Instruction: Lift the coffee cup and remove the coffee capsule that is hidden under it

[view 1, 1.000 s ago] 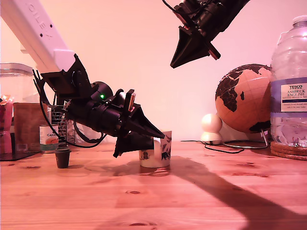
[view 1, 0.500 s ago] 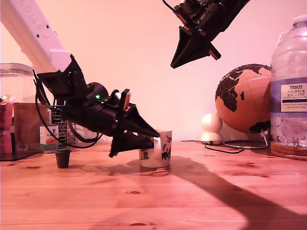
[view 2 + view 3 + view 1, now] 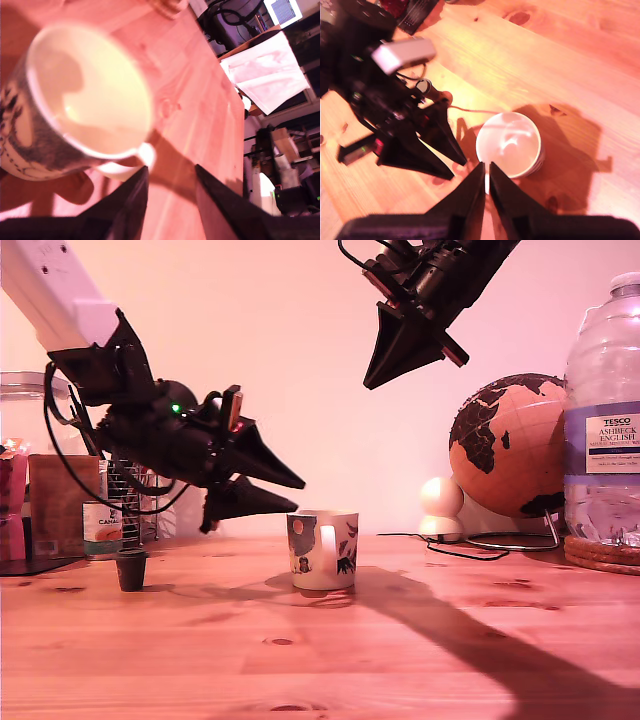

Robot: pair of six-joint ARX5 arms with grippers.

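Cup: coffee cup point(image 3: 322, 549) upright mid-table, capsule point(image 3: 131, 568) at its nine o'clock, exposed.
Jaws: my first gripper point(image 3: 285, 492) parted, empty; my second gripper point(image 3: 486, 176) nearly closed, empty.
Advice: back straight away from cup.

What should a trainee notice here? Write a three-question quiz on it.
1. True or false: the coffee cup stands upright on the table, mouth up, with nothing gripping it.
2. The coffee capsule is: A) inside the cup; B) standing on the table, to the exterior view's left of the cup; C) held between a gripper's jaws.
3. Which gripper hangs higher, with its jaws together?

Key: 1 true; 2 B; 3 my second gripper.
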